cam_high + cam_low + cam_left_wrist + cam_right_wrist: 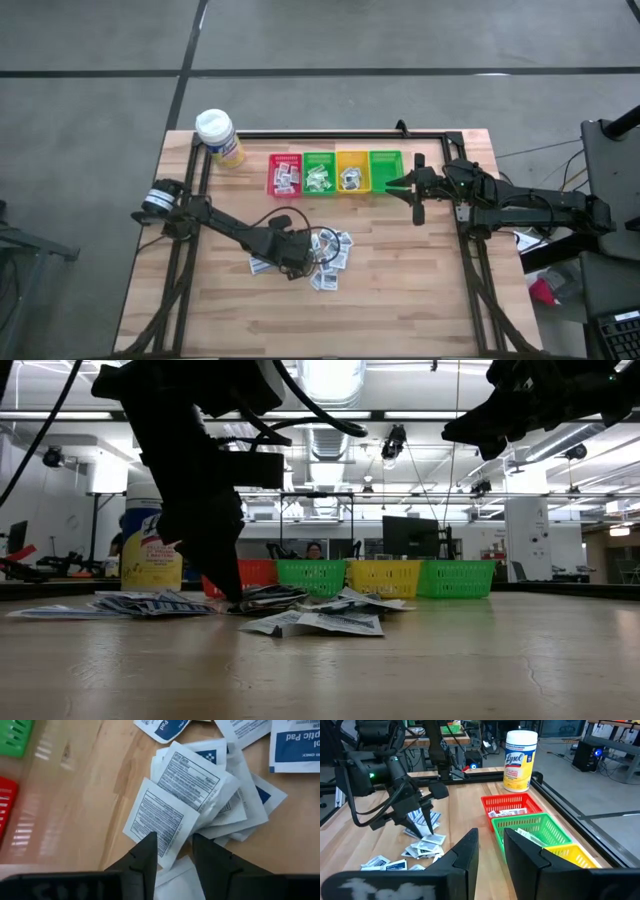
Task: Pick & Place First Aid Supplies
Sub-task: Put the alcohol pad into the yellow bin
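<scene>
Hovering low over the pile of small flat white printed sachets [325,262] mid-table, the left gripper [174,851] has jaws slightly apart, straddling one sachet's edge. The right gripper [392,184], jaws narrowly apart and empty, hangs above the far-right green plastic bin [385,160].

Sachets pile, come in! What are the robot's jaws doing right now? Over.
Left gripper down at sachets, jaws open astride one's edge. Right gripper over green bin, empty. Nothing in the way.

4 bins [336,172], 1 bottle [218,136], approx 15 sachets [330,262].
</scene>
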Robot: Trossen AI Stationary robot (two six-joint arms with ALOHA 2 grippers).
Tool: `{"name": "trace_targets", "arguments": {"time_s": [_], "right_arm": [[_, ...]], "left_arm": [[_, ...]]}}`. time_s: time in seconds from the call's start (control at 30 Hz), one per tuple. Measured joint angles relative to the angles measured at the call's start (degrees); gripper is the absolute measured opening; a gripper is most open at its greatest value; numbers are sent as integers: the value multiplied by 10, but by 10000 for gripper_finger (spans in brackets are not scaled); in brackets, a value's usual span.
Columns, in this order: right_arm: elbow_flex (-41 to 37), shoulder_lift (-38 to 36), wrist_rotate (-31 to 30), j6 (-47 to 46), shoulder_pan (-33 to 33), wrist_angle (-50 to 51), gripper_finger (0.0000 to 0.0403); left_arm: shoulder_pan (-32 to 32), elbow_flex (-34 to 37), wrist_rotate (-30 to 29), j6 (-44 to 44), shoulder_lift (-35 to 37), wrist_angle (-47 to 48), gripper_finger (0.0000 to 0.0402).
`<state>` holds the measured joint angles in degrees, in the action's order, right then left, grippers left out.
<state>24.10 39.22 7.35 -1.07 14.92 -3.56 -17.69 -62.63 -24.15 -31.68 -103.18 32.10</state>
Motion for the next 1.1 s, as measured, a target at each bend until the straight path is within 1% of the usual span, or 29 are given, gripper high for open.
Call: {"name": "trace_targets", "arguments": {"time_s": [0.33,0.5,0.8,1.0,1.1], "right_arm": [[0,0,0,0,0,0,73],[0,0,0,0,0,0,75],[0,0,0,0,0,0,86],[0,0,0,0,0,0,79],[0,0,0,0,0,0,74]], "left_arm": [[0,3,0,1,0,0,84],[0,8,0,1,0,1,73],[1,10,0,2,0,4,66],[1,10,0,2,0,5,66],[2,10,-11,1,0,5,66]]}}
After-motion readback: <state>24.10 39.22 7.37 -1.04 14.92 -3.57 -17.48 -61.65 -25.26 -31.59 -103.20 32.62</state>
